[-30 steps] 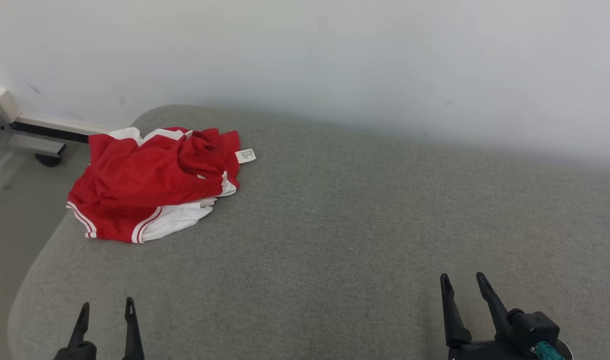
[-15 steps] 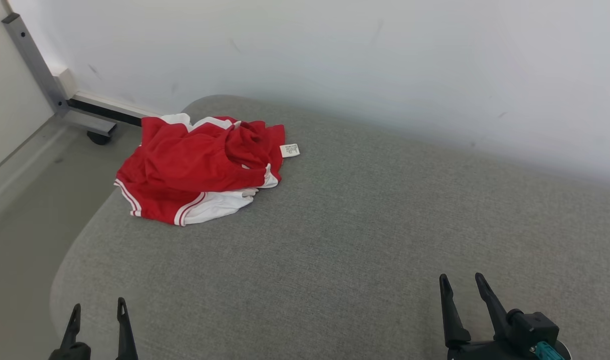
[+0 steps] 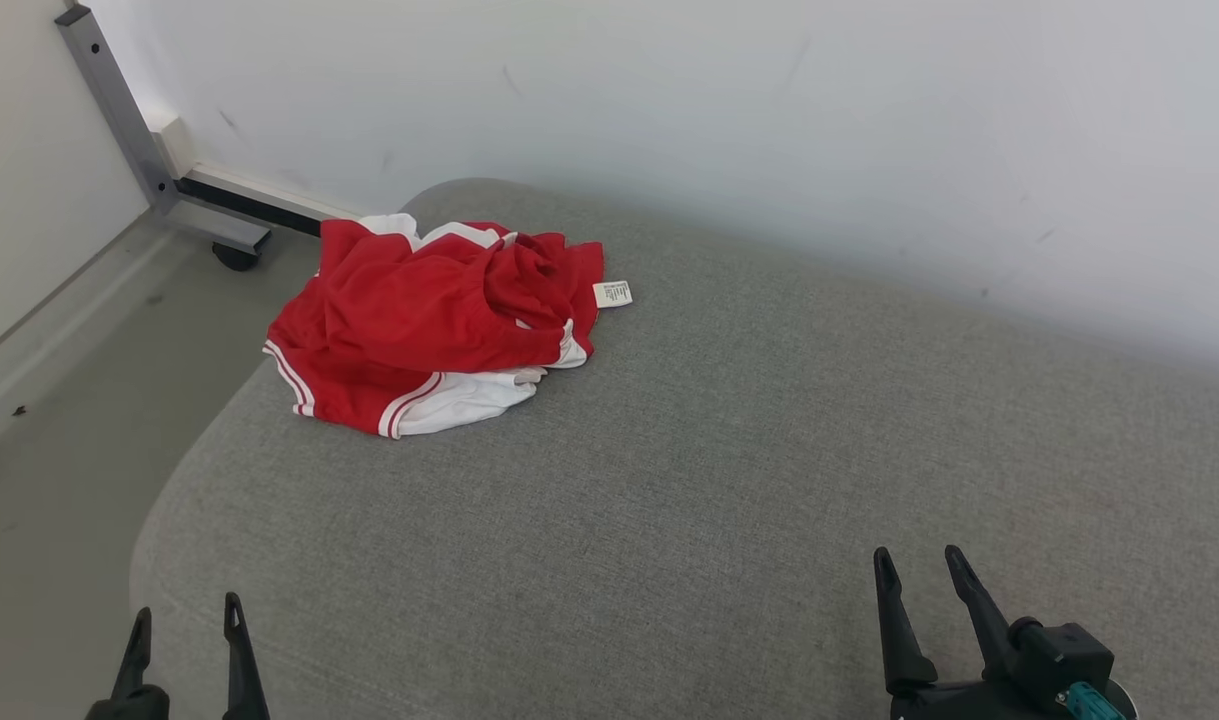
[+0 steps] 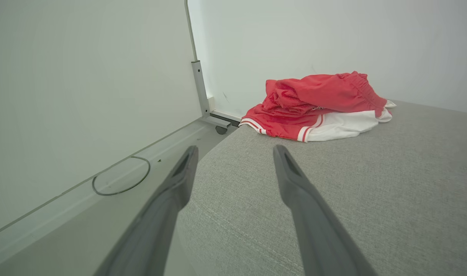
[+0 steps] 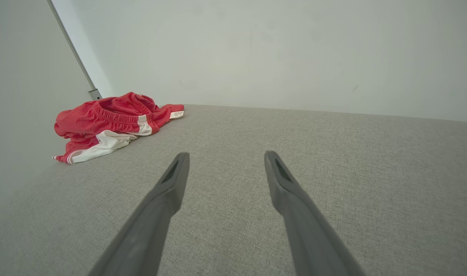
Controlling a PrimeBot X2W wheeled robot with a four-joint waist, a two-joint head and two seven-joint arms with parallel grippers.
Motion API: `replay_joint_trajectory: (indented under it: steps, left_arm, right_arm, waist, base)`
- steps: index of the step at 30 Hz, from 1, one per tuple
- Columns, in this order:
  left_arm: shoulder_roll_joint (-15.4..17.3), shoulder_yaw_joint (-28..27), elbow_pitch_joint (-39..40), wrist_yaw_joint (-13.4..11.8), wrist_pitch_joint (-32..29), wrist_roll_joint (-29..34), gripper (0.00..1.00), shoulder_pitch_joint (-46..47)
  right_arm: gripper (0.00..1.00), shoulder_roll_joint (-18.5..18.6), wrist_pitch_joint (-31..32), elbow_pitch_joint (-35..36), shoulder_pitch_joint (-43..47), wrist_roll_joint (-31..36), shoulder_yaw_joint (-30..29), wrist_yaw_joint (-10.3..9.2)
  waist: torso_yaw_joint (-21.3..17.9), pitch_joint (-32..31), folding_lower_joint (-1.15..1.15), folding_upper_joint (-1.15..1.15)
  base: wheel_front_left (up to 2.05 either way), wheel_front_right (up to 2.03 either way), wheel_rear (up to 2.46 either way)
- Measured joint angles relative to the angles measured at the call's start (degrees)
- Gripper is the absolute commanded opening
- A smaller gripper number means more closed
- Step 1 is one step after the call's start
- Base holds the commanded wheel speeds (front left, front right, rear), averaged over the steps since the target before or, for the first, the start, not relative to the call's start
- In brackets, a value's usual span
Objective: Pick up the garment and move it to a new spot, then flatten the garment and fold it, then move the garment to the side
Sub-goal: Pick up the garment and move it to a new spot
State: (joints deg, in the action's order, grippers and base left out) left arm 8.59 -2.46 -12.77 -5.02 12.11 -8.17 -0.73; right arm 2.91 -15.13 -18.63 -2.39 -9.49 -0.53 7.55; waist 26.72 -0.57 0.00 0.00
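Note:
The garment (image 3: 439, 320) is a crumpled pair of red shorts with white panels and stripes, lying in a heap at the far left corner of the grey upholstered surface (image 3: 729, 480). A white label sticks out at its right edge. My left gripper (image 3: 187, 620) is open at the lower left, over the surface's near left edge, well short of the garment (image 4: 317, 105). My right gripper (image 3: 919, 560) is open at the lower right, far from the garment (image 5: 110, 122). Nothing is between the fingers of either one.
A white wall (image 3: 769, 130) runs along the back of the surface. Left of the surface is the floor (image 3: 59, 420), with a grey metal frame on a castor (image 3: 234, 255) near the wall and a thin cable loop (image 4: 120, 180).
The head camera has turned left, so the garment and surface sit further right and up in the picture. The garment has not moved on the surface. Both grippers stay open.

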Motion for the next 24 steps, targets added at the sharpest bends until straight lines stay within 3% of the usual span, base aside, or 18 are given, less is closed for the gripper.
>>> replay_joint_trajectory:
  steps: [8,15,24]
  left_arm:
    - [-0.4,-0.5,-0.1,-0.4,0.8,-1.7,1.0,2.0]
    - [0.2,-1.8,0.7,-0.1,1.3,-3.2,1.0,6.9]
    - [4.2,-6.1,1.4,0.4,0.4,-6.8,1.0,16.7]
  right_arm:
    - [1.0,0.0,0.0,0.1,-1.3,0.6,0.5,0.0]
    - [1.0,0.0,0.0,0.9,-4.1,2.3,0.8,0.0]
    - [1.0,0.0,0.0,3.2,-8.2,3.2,-0.3,0.0]
  waist:
    - [-1.2,1.2,0.0,0.0]
    - [-4.5,3.0,0.0,0.0]
    - [-10.1,7.8,0.01,0.0]
  base:
    - [0.0,0.0,0.0]
    - [0.0,0.0,0.0]
    - [0.0,0.0,0.0]
